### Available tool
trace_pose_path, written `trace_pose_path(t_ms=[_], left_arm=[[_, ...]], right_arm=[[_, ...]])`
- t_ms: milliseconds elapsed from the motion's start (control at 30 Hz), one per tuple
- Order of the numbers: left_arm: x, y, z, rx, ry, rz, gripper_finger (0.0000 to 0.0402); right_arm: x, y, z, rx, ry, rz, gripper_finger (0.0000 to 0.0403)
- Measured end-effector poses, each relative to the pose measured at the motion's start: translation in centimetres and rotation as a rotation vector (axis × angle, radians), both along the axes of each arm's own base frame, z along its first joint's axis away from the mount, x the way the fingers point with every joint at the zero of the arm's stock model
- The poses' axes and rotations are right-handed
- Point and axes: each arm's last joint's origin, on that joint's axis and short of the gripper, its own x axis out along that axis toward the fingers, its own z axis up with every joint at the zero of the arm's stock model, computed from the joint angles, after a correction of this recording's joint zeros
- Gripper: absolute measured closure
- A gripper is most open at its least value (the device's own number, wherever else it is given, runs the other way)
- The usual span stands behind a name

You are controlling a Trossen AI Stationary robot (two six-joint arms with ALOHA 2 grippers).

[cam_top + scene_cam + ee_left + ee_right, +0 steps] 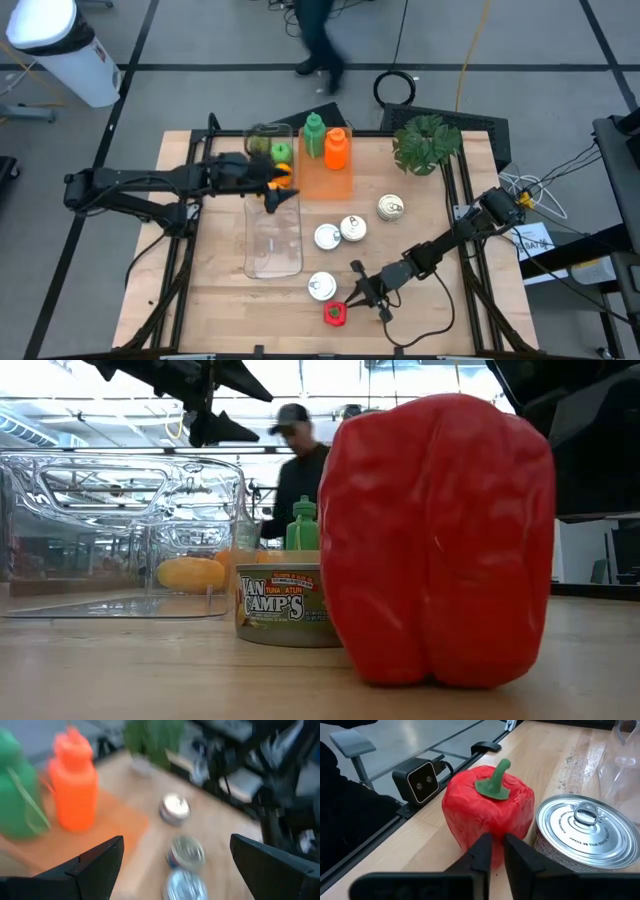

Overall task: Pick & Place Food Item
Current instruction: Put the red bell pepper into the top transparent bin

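Note:
A red bell pepper (335,313) with a green stem stands on the wooden table near its front edge; it fills the low view (435,540). My right gripper (358,296) is shut and empty just to the pepper's far right, fingertips close before it in the right wrist view (497,851), where the pepper (487,807) shows upright. I see no touch. My left gripper (272,195) is open and empty (175,865) above the far end of a clear plastic bin (273,240).
A tuna can (322,286) stands right beside the pepper (585,832). Three more cans (352,227) stand mid-table. A green bottle (315,135) and an orange bottle (336,148) stand on an orange mat. A plant (427,142) is far right. A person (318,35) walks beyond the table.

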Motion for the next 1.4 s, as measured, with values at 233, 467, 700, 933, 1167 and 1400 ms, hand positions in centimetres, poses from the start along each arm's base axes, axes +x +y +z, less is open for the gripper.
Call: trace_pose_path(t_ms=[233, 467, 700, 933, 1167, 1400], left_arm=[[1.4, -2.1, -2.7, -0.089, 0.156, -0.069, 0.0025], [3.2, -6.8, -4.2, -0.054, 0.173, -0.343, 0.0025], [4.1, -15.3, -3.7, 0.134, 0.134, -0.429, 0.0025], [6.6, -23.4, -6.4, 0.244, 0.196, -0.476, 0.0025], [10.4, -26.3, -10.1, 0.336, 0.270, -0.493, 0.0025], [12.3, -25.3, -11.6, 0.275, 0.310, -0.510, 0.0025]], right_arm=[[0.1, 0.0, 0.2, 0.016, -0.022, -0.001, 0.0330], [0.1, 0.1, 0.3, 0.021, -0.024, -0.003, 0.0296], [0.1, 0.1, 0.3, 0.021, -0.024, -0.003, 0.0241], [0.1, 0.1, 0.3, 0.040, -0.013, -0.010, 0.0214], [0.1, 0.1, 0.3, 0.037, -0.015, -0.006, 0.0212], [0.1, 0.1, 0.3, 0.038, -0.014, -0.006, 0.0204]])
